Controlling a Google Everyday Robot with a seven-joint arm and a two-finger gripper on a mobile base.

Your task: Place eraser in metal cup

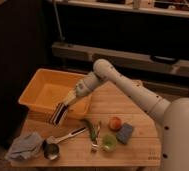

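Observation:
The eraser (59, 114), a dark oblong block with pale stripes, hangs tilted in front of the yellow bin's near wall. My gripper (67, 102) is shut on its upper end, and the white arm reaches in from the right. The metal cup (50, 150) sits on the wooden table below and slightly left of the eraser, a clear gap beneath it. A long-handled utensil behind the cup points up to the right.
A yellow bin (35, 89) stands at the table's back left. A blue-grey cloth (24, 146) lies left of the cup. To the right lie a green vegetable (91, 130), a red-orange fruit (115, 122), a blue sponge (124, 133) and a small green cup (109, 142).

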